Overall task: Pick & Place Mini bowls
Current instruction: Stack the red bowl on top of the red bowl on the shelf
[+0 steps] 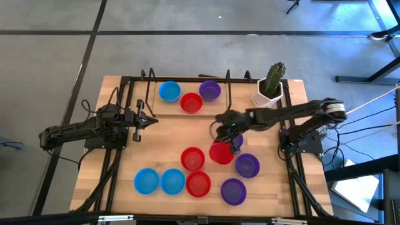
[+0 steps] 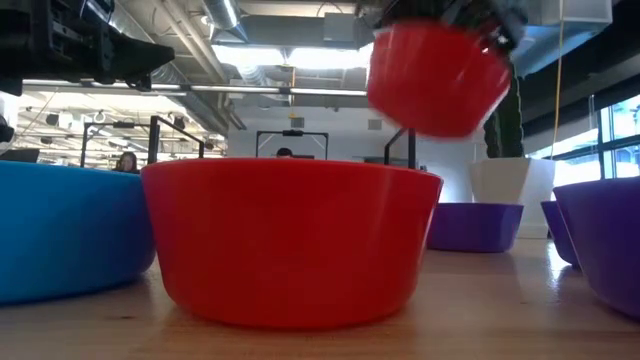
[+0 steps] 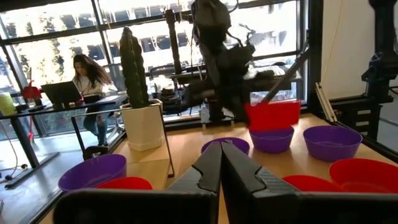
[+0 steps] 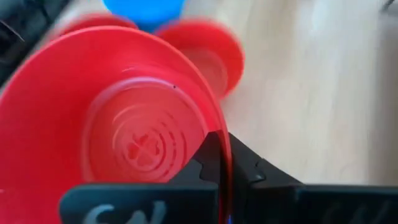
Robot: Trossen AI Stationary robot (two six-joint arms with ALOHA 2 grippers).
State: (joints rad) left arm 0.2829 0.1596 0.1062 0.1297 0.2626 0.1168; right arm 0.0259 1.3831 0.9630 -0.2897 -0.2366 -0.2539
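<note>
Red mini bowl (image 1: 220, 153), centre-right in the high view, hangs above the table (image 1: 169, 125), rim pinched by the right gripper (image 1: 226, 132); left gripper (image 1: 150, 120) closed, empty.

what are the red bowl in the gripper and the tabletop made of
Red mini bowl: looks like thin moulded plastic, glossy, with concentric rings and a mould mark in its base. The right gripper pinches its rim. Tabletop: apparently pale wood, with visible plank lines and grain.

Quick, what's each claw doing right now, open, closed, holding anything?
Left claw: closed, empty, at the table's left.
Right claw: closed on a red bowl's rim, lifted off the table.
</note>
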